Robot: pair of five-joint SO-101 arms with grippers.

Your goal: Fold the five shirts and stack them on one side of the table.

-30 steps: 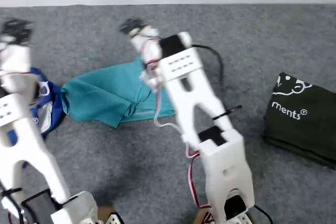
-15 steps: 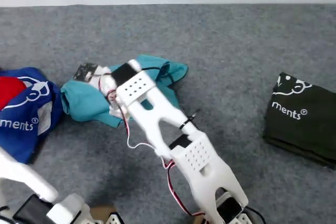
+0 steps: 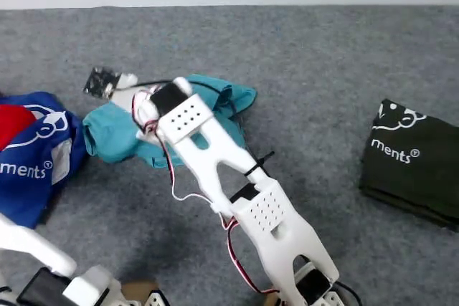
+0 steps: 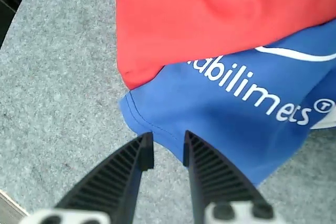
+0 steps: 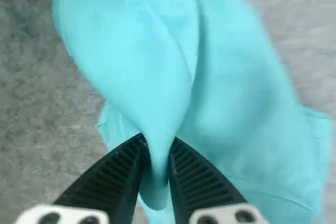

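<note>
Grey table (image 3: 323, 55), right tool (image 5: 157, 148) pinching a fold of teal shirt (image 5: 220, 103)

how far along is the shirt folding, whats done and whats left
Done: the dark green fabric shirt lies folded on the right. In hand: the right claw pinches the crumpled teal fabric shirt. Remaining: the blue printed shirt and the red fabric shirt look heaped and unfolded; stacking remains.

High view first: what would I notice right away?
A white robot arm stretches across the grey table, its fingers pinching a crumpled teal cloth shirt. A folded dark green shirt lies far right; a blue shirt under a red shirt lies far left.
</note>
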